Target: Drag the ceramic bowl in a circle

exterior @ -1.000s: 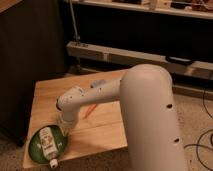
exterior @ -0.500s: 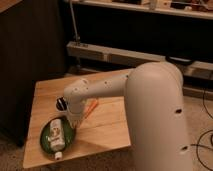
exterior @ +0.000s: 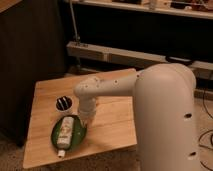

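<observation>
We find the bowl (exterior: 78,135) in the lower left of the frame, on the near left part of the table (exterior: 116,122), close to the front edge. A white bottle (exterior: 65,133) lies in it, long axis running from the upper right rim down to the lower left rim, its cap poking past the rim there. The cup (exterior: 64,103) stands just above the bowl, apart from it.

The gripper (exterior: 88,120) sits at the bowl's upper right rim, so the bowl lies down and to the left of it. Its fingers are pressed together. We cannot tell whether the rim is caught between them or they merely rest against it.

The arm (exterior: 105,87) reaches in from the bulky white body on the right, runs leftward across the table to an elbow joint above the bowl, then drops the wrist straight down to the rim.

We judge that any circle must be led from this one rim point, with the cup and front edge close by.
</observation>
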`<action>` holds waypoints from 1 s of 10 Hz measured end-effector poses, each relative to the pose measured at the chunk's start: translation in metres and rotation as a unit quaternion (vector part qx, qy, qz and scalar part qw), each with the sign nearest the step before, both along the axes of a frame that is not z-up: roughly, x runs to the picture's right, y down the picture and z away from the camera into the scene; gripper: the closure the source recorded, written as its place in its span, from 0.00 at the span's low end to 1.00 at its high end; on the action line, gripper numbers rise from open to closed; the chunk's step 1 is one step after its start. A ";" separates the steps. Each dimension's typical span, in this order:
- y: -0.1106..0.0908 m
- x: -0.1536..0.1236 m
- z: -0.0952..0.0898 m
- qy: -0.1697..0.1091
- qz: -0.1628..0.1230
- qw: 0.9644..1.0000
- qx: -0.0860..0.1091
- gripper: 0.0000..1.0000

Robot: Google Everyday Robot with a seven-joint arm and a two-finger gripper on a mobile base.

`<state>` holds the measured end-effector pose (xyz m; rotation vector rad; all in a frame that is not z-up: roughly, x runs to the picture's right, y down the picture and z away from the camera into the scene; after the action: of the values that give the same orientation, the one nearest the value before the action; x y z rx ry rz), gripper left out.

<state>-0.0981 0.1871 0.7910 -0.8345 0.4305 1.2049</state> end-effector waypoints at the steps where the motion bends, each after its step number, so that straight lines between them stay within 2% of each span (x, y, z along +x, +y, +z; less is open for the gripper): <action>1: -0.003 0.019 0.000 0.016 0.008 1.000 -0.001 1.00; 4: -0.017 0.070 -0.001 0.065 0.035 0.997 0.000 1.00; 7: -0.050 0.081 0.008 0.076 0.064 0.995 0.003 1.00; 10: -0.069 0.096 0.024 0.096 0.087 0.992 0.000 1.00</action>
<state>-0.0023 0.1183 0.8146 -0.7717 0.5216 1.4540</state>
